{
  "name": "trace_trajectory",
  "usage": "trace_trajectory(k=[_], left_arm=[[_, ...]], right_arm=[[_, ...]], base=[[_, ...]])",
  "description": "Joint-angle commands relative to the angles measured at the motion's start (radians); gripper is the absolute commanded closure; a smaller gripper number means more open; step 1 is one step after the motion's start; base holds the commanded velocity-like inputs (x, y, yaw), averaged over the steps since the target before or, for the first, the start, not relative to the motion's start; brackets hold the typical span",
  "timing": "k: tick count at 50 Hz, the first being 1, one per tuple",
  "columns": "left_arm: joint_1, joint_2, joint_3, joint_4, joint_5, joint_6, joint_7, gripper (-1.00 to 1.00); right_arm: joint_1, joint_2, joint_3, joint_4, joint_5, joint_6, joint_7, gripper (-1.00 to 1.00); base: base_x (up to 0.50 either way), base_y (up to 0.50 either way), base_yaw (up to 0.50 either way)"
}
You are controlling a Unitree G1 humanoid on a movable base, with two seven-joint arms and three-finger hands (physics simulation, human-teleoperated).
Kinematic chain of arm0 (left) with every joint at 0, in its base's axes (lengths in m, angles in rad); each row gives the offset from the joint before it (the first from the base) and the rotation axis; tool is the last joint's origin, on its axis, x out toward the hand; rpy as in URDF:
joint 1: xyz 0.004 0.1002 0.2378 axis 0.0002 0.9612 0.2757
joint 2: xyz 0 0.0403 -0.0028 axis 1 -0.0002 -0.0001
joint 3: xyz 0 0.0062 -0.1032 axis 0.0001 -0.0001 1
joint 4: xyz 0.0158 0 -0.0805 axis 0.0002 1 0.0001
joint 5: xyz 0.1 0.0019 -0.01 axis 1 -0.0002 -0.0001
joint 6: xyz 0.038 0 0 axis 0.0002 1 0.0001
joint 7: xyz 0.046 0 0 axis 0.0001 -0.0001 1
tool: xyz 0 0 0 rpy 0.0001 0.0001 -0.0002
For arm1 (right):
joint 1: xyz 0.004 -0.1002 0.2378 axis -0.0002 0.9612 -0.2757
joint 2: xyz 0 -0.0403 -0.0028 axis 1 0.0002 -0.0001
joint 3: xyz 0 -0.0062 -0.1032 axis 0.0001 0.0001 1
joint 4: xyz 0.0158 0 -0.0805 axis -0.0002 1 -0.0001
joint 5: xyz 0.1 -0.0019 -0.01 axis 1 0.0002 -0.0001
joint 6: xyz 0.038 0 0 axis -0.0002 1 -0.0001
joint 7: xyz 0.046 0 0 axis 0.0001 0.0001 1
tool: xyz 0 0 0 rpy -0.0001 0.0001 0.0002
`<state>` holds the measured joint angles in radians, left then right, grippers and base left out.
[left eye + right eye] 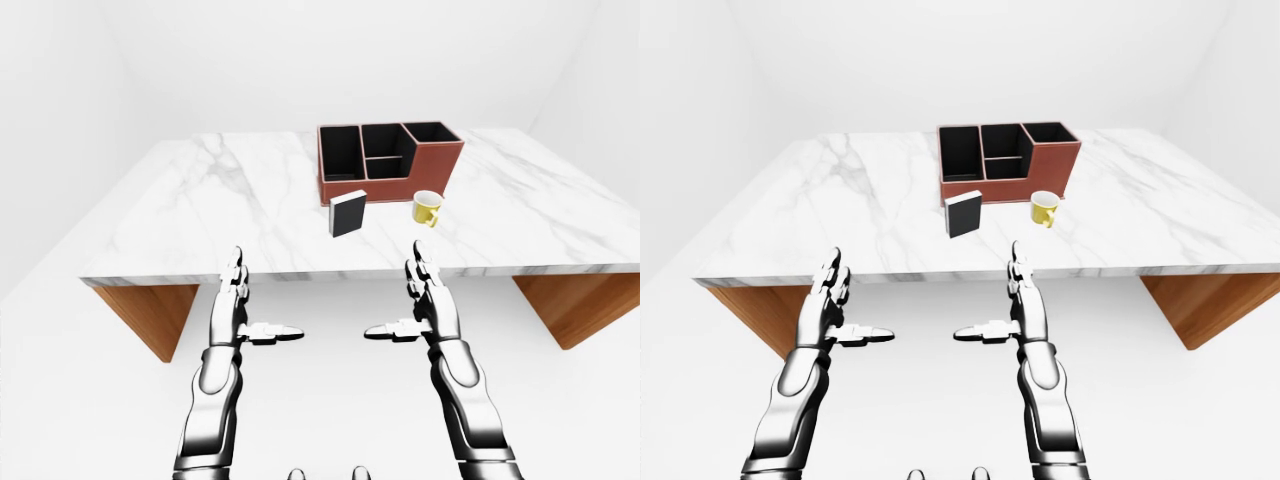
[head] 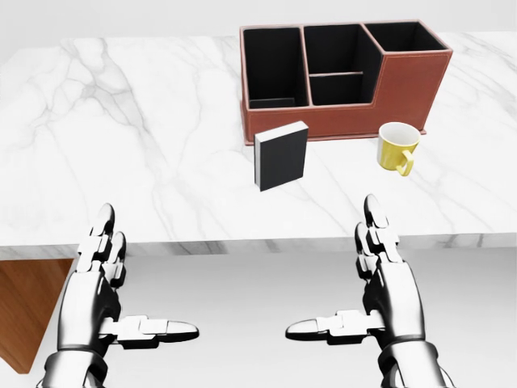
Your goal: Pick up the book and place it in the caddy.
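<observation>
Nearest the camera, the silver three-fingered left hand (image 2: 101, 295) and the matching right hand (image 2: 380, 291) are held low, short of the edge of the white marble-patterned table (image 2: 121, 145). Both are spread wide, fingers pointing up and thumbs turned inward toward each other, and nothing is held in either.

Further up the head view, the small black hardcover book with a pale page edge (image 2: 281, 155) is seen standing upright on the tabletop, slightly turned, apart from both hands and just below the caddy's lower wall. It is judged to be stiff and light, with smooth covers that may slip; standing on edge, it could be tipped by a nudge. A hold across its thickness, fingers on one cover and thumb on the other near the upper half, is likely to serve best.

To its right, a yellow ceramic mug (image 2: 397, 146) stands. Farthest off, the reddish-brown leather-look caddy with black-lined compartments (image 2: 343, 77) is set, its compartments open at the top.
</observation>
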<state>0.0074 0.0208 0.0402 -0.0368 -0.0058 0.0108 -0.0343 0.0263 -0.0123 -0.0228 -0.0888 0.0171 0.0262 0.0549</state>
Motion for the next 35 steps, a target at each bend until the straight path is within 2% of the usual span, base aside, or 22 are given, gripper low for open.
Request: trace_trajectory(k=[1,4,6,7,9,18,22,35], left_arm=[[0.002,-0.001,0.0,-0.005,0.001,0.002,0.0,-1.0],[-0.001,-0.001,0.001,-0.002,0.0,0.003,0.001,-1.0],[-0.003,-0.001,0.002,0.002,0.0,0.001,0.001,-1.0],[-0.003,-0.001,0.002,-0.001,-0.001,0.005,0.001,-1.0],[-0.008,0.0,0.003,0.008,-0.002,0.0,0.002,-1.0],[-0.013,0.001,0.004,0.013,-0.002,0.001,0.003,-1.0],[-0.013,0.001,0.005,0.013,-0.002,0.0,0.003,-1.0],[-0.012,0.003,0.008,0.001,-0.005,0.01,0.003,-1.0]], right_arm=[[-0.01,0.0,0.014,0.015,-0.043,0.004,-0.016,-1.0],[-0.004,0.0,0.02,-0.002,-0.05,0.007,-0.01,-1.0],[0.015,-0.004,0.029,-0.026,-0.048,-0.025,0.019,-1.0],[0.02,-0.003,0.03,-0.033,-0.048,-0.029,0.025,-1.0],[0.018,-0.001,0.029,-0.036,-0.058,-0.016,0.02,-1.0],[0.019,0.001,0.026,-0.05,-0.047,-0.004,0.031,-1.0],[0.016,0.002,0.027,-0.033,-0.047,-0.016,0.031,-1.0],[0.021,0.005,0.033,-0.037,-0.043,-0.016,0.032,-1.0]], base=[[0.0,0.0,0.0],[0.0,0.0,0.0],[0.0,0.0,0.0],[0.3,0.0,0.0],[0.5,0.0,0.0],[0.5,0.0,0.0],[0.5,0.0,0.0],[0.5,0.0,0.0]])
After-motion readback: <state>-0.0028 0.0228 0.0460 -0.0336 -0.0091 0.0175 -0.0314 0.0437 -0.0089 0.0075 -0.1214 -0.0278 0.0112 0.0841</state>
